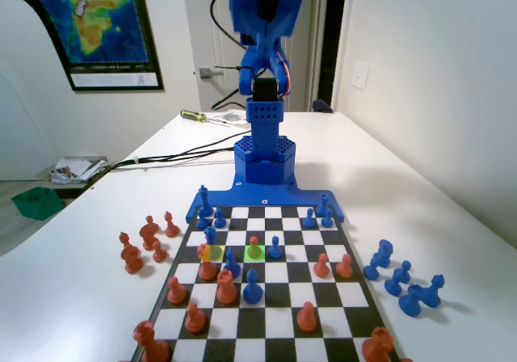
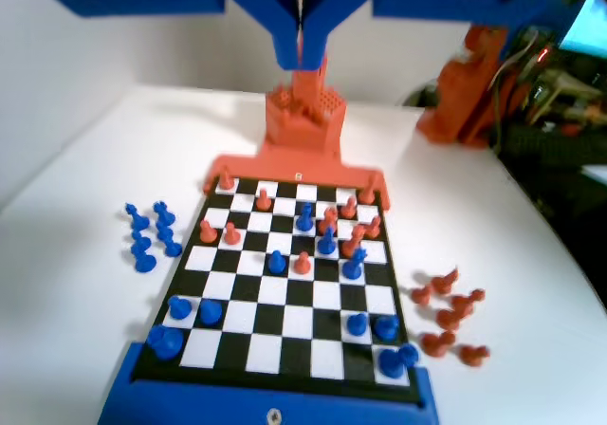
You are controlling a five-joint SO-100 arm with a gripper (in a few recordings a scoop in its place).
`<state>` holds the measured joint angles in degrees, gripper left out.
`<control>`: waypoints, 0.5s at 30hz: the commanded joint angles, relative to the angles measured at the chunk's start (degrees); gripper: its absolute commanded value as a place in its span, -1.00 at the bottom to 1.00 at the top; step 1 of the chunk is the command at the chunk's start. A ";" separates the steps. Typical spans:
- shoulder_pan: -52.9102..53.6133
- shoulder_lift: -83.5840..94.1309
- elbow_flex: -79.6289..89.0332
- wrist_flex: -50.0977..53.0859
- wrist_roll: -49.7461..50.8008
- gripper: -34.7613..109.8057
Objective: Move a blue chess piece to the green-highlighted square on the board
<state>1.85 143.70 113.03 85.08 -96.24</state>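
high above the board (image 2: 285, 306) in the wrist view, the gripper (image 2: 302, 41) hangs with jaws pressed together, holding nothing. on the yellow-highlighted square (image 1: 212, 253) in the fixed view stands the blue chess piece (image 1: 210, 238). an orange pawn (image 1: 254, 245) occupies the green-highlighted square (image 1: 255, 253).

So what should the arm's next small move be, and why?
Probably lower the raised gripper toward the slender knob-headed blue plastic chess piece at the yellow square, opening its closed jaws: it holds nothing, high above the checkered board. An orange pawn occupies the bright green square.
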 commanded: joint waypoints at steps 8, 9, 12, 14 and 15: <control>4.75 -13.27 5.27 -16.52 12.39 -0.51; 5.27 -14.77 5.19 -16.70 14.24 -0.51; 5.98 -19.16 5.10 -16.35 16.96 -0.51; 5.98 -21.80 5.10 -15.64 18.46 -0.51; 5.98 -23.03 5.10 -15.29 19.51 -0.51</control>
<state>6.86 123.05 118.65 68.99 -79.19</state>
